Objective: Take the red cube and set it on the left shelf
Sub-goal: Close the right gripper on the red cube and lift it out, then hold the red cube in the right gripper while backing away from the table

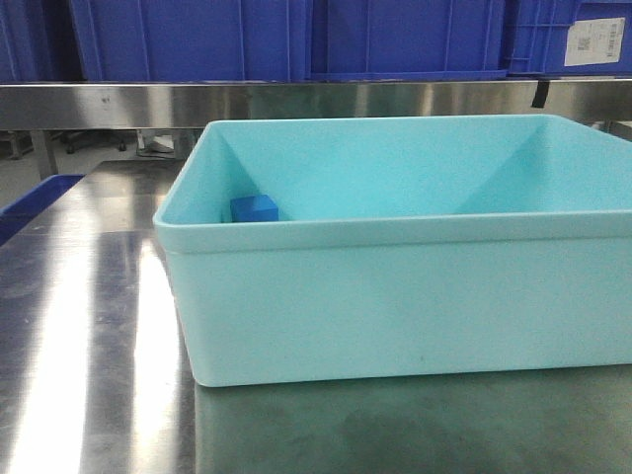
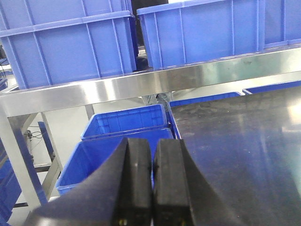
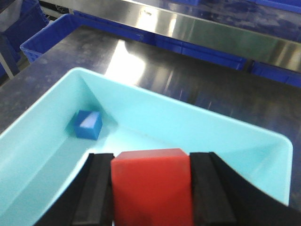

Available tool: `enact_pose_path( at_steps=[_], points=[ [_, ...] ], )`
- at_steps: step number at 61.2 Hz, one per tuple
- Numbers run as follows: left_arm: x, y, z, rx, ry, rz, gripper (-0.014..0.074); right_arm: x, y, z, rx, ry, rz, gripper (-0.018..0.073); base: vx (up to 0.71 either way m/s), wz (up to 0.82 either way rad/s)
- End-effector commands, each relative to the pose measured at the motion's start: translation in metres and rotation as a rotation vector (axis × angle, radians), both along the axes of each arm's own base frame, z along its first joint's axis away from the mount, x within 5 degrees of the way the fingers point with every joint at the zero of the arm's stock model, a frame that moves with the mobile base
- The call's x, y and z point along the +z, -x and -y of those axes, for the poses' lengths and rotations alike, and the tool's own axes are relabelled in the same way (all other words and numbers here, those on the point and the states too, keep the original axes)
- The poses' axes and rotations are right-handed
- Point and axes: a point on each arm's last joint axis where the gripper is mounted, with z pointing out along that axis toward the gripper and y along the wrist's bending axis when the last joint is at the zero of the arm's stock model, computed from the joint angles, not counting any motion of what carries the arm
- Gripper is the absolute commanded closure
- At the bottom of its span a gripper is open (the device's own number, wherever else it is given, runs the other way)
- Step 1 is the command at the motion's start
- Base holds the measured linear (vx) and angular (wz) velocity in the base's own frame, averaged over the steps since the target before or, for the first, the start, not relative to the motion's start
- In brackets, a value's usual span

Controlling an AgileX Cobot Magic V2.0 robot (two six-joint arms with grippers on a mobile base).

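Observation:
The red cube (image 3: pixel 153 186) fills the space between the black fingers of my right gripper (image 3: pixel 151 188), which is shut on it above the light turquoise bin (image 3: pixel 42 115). Neither the cube nor the right gripper shows in the front view. My left gripper (image 2: pixel 152 181) is shut with nothing between its pads, hovering at the left edge of the steel table (image 2: pixel 244 141). A steel shelf rail (image 2: pixel 141 84) runs across the back and carries blue crates (image 2: pixel 70 42).
A blue cube (image 3: pixel 85 125) (image 1: pixel 254 208) lies in the bin's far left corner. The bin (image 1: pixel 395 296) stands on the steel table (image 1: pixel 79 326). Blue crates (image 2: pixel 117 136) sit on the floor left of the table. More blue crates (image 1: pixel 296 35) line the shelf behind.

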Motion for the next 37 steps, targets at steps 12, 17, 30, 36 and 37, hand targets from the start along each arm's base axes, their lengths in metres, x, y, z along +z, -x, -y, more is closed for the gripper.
enact_pose_path(
  at_steps=[12, 17, 30, 36, 37],
  points=[
    [0.001, 0.0, 0.0, -0.006, 0.005, 0.068, 0.0491, -0.006, 0.037, 0.025, -0.024, -0.082, 0.182, 0.0501, 0.0, 0.0],
    [0.001, 0.0, 0.0, -0.006, 0.005, 0.068, 0.0491, -0.013, 0.045, 0.038, -0.077, -0.099, 0.195, 0.0501, 0.0, 0.0],
    [0.001, 0.0, 0.0, -0.006, 0.005, 0.068, 0.0491, -0.029, 0.066, 0.059, -0.168, -0.108, 0.227, 0.0501, 0.0, 0.0],
    [0.001, 0.0, 0.0, -0.006, 0.005, 0.068, 0.0491, -0.035, 0.074, 0.062, -0.17, -0.115, 0.244, 0.0501, 0.0, 0.0],
    [0.001, 0.0, 0.0, -0.006, 0.005, 0.068, 0.0491, -0.035, 0.076, 0.063, -0.17, -0.116, 0.248, 0.0501, 0.0, 0.0]
  ],
)
